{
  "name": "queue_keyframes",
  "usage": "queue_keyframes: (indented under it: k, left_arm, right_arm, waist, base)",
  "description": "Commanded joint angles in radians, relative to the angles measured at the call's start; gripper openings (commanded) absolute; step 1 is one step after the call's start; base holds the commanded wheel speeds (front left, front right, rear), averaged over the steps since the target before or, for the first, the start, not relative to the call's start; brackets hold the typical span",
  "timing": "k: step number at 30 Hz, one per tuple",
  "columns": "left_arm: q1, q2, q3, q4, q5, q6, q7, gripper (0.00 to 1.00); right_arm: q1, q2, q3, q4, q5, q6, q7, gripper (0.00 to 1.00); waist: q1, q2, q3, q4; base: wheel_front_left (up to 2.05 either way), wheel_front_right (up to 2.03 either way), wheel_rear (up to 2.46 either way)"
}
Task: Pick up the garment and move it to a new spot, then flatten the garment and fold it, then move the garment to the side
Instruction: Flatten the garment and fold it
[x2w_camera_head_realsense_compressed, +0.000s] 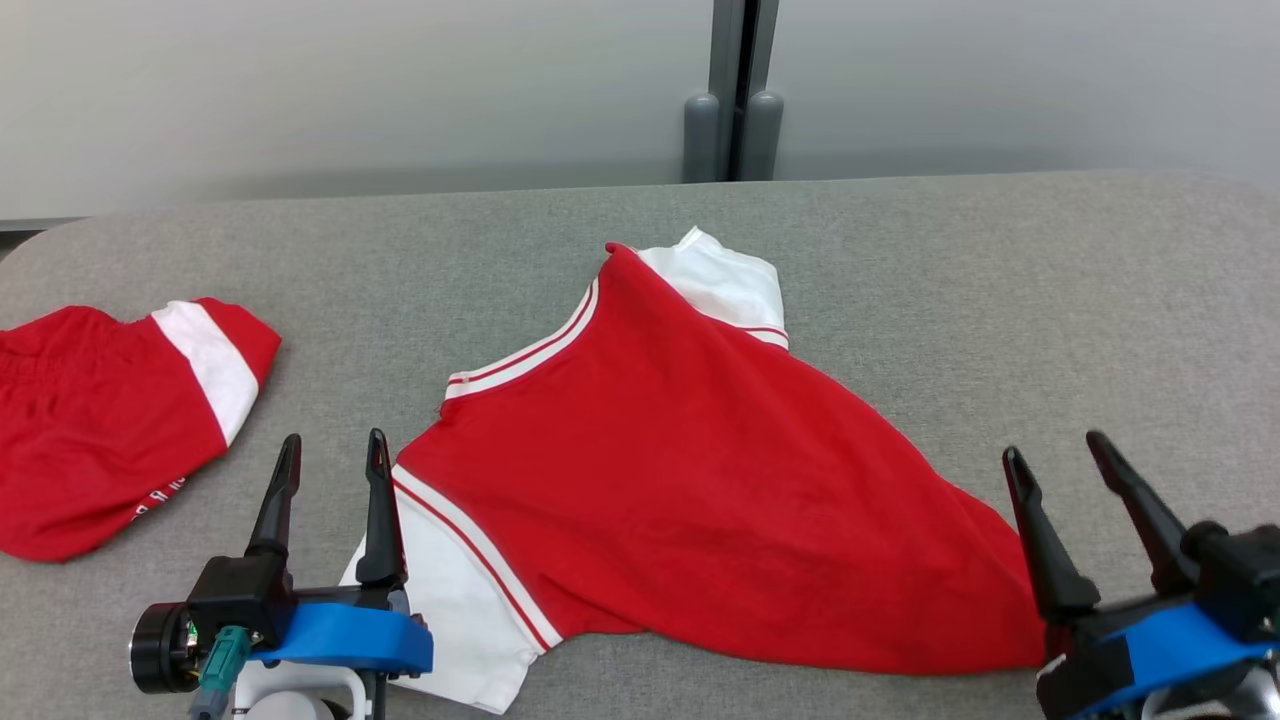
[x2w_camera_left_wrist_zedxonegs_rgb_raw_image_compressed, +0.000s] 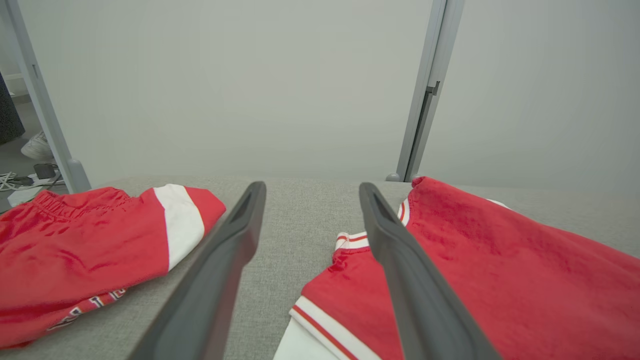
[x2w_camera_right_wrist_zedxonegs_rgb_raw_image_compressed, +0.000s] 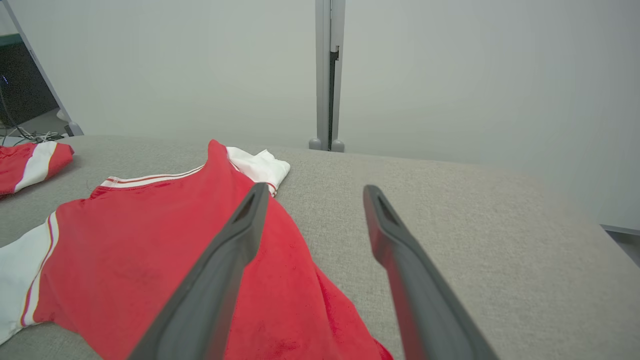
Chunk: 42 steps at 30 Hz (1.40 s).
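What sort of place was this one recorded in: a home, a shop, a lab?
Probably a lab or office test space. A wide table covered in grey fabric stands against plain pale partition panels joined by a grey post, and loose cables lie on the floor beyond its corner.

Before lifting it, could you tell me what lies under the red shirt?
The red shirt lies on the grey padded table; anything beneath its cloth is hidden.

The left claw (x2w_camera_left_wrist_zedxonegs_rgb_raw_image_compressed: 312, 189), fingers spread wide, hangs over a grey bench (x2w_camera_left_wrist_zedxonegs_rgb_raw_image_compressed: 280, 280) between red shorts (x2w_camera_left_wrist_zedxonegs_rgb_raw_image_compressed: 85, 245) and a red-and-white shirt (x2w_camera_left_wrist_zedxonegs_rgb_raw_image_compressed: 500, 270), one finger crossing the shirt's edge.
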<state>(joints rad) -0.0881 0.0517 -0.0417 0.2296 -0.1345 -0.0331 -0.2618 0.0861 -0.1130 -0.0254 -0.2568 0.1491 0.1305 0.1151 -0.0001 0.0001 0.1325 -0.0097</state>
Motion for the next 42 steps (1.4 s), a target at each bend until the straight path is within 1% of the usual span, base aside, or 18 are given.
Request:
queue_keyframes:
  k: [1, 7, 10, 14, 20, 24, 27, 31, 32, 33, 34, 38, 42]
  left_arm:
    - [-0.014, -0.002, 0.002, -0.004, 0.004, 0.001, -0.005, 1.0]
    - [-0.022, -0.002, -0.002, -0.006, 0.007, 0.002, -0.005, 1.0]
    - [-0.031, -0.002, -0.005, -0.005, 0.007, -0.002, -0.005, 1.0]
    - [-0.042, -0.002, -0.01, -0.006, 0.003, -0.002, -0.005, 1.0]
    - [-0.048, -0.002, -0.015, -0.01, -0.003, 0.006, -0.005, 1.0]
    - [-0.052, -0.002, -0.021, -0.01, -0.003, 0.01, -0.005, 1.0]
    - [-0.058, -0.002, -0.022, -0.009, -0.004, 0.012, -0.005, 1.0]
    - [-0.057, -0.002, -0.025, -0.011, -0.003, 0.015, -0.005, 1.0]
    - [-0.056, -0.002, -0.024, -0.01, -0.003, 0.017, -0.005, 1.0]
    - [-0.054, -0.002, -0.024, -0.009, -0.003, 0.019, -0.005, 1.0]
    - [-0.054, -0.002, -0.024, -0.008, -0.003, 0.019, -0.005, 1.0]
    - [-0.054, -0.002, -0.016, -0.001, 0.003, 0.012, -0.005, 1.0]
    - [-0.047, -0.002, -0.012, 0.002, 0.005, 0.011, -0.005, 1.0]
  right_arm:
    - [-0.033, -0.017, 0.0, 0.013, -0.008, 0.001, -0.004, 1.0]
    - [-0.117, -0.054, 0.026, 0.085, -0.012, 0.001, -0.01, 1.0]
    - [-0.143, -0.07, 0.038, 0.157, -0.02, 0.001, -0.013, 1.0]
    - [-0.143, -0.081, 0.016, 0.274, -0.024, 0.001, -0.029, 1.0]
    - [-0.117, -0.073, -0.041, 0.445, -0.029, 0.001, -0.066, 1.0]
    - [-0.102, -0.061, -0.065, 0.535, -0.028, 0.001, -0.091, 1.0]
    - [-0.098, -0.046, -0.071, 0.583, -0.025, 0.001, -0.109, 1.0]
    - [-0.091, -0.022, -0.048, 0.637, -0.014, 0.002, -0.104, 1.0]
    - [-0.093, -0.021, -0.041, 0.649, -0.013, 0.002, -0.1, 0.47]
    - [-0.1, -0.02, -0.033, 0.654, -0.006, 0.002, -0.108, 0.27]
    - [-0.109, -0.02, -0.031, 0.655, -0.001, 0.002, -0.118, 0.0]
    - [-0.15, -0.042, -0.041, 0.619, 0.012, 0.001, -0.183, 0.0]
    - [-0.181, -0.037, -0.042, 0.551, 0.054, 0.001, -0.228, 0.0]
  waist:
    - [0.0001, -0.0001, 0.003, 0.006]
    - [0.0001, -0.0001, 0.016, 0.025]
    - [0.0001, -0.0001, 0.025, 0.042]
    - [0.0001, -0.0001, 0.04, 0.057]
    - [0.0001, -0.0001, 0.058, 0.064]
    - [0.0001, -0.0001, 0.064, 0.068]
    - [0.0001, -0.0001, 0.067, 0.07]
    - [0.0001, -0.0001, 0.069, 0.068]
    - [0.0001, -0.0001, 0.069, 0.066]
    - [0.0001, -0.0001, 0.069, 0.065]
    - [0.0001, -0.0001, 0.068, 0.063]
    - [0.0001, -0.0001, 0.061, 0.056]
    - [0.0001, -0.0001, 0.044, 0.048]
  base:
    - [0.0, 0.0, 0.0]
    - [0.0, 0.0, 0.0]
    - [0.0, 0.0, 0.0]
    - [0.0, 0.0, 0.0]
    - [0.0, 0.0, 0.0]
    - [0.0, 0.0, 0.0]
    - [0.0, 0.0, 0.0]
    - [0.0, 0.0, 0.0]
    - [0.0, 0.0, 0.0]
    - [0.0, 0.0, 0.0]
    - [0.0, 0.0, 0.0]
    - [0.0, 0.0, 0.0]
    - [0.0, 0.0, 0.0]
